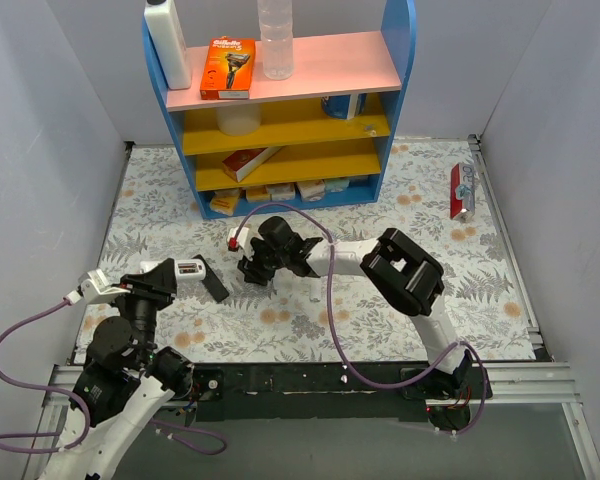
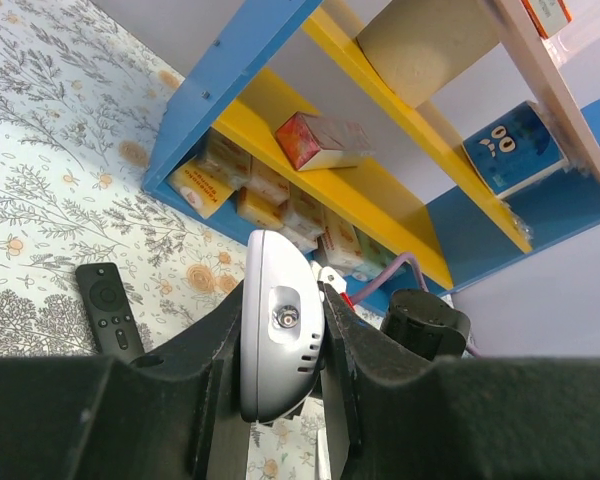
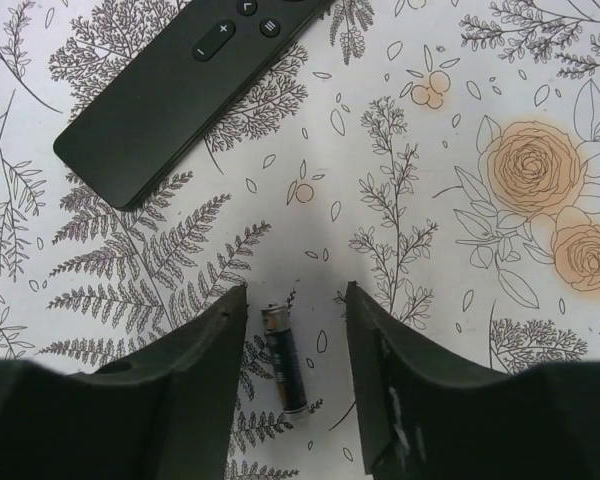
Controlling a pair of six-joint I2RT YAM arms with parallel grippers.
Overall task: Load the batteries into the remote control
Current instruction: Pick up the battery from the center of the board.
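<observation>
Left gripper: jaws narrow, clamped on the white remote; its end pointed toward the right arm; no writing readable on it
Black remote: flat on the table, just beyond the left gripper; buttons marked with a plus and a three-bar sign; no brand readable
Right gripper: pointed down, jaws partly apart and holding nothing; one finger either side of the battery, neither seen touching it
Battery: one, lying on the table between the right fingers, near the black remote's end; label too small to read
Shelf: at the far edge; orange box on top read "Gillette"
</observation>
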